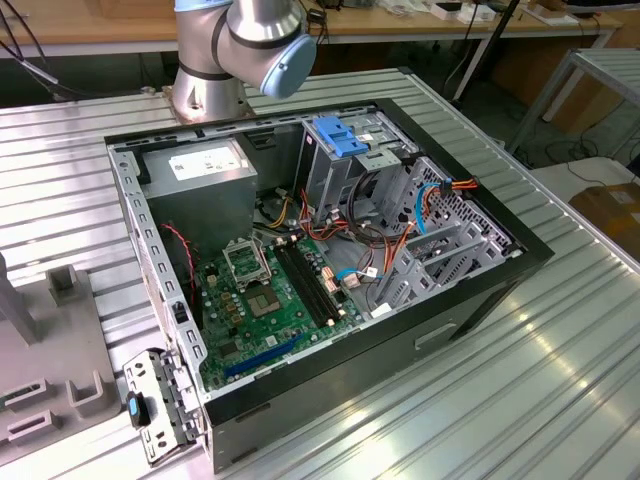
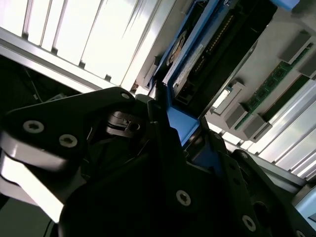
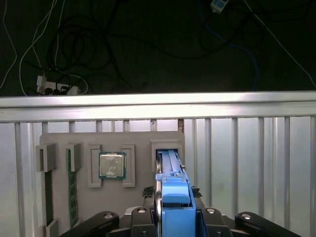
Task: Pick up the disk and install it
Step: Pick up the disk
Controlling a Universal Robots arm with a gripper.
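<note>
Both fingers of the hand pinch the blue-framed disk between them. The disk stands on edge in the grey tray.

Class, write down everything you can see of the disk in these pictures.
The disk is a flat slab seen edge-on in the first wrist view. It stands on its edge in a slot of the grey tray. A bright blue plastic carrier frames its darker, metal-looking body, which the second wrist view shows more of. The black gripper appears shut on its two flat sides.
</note>
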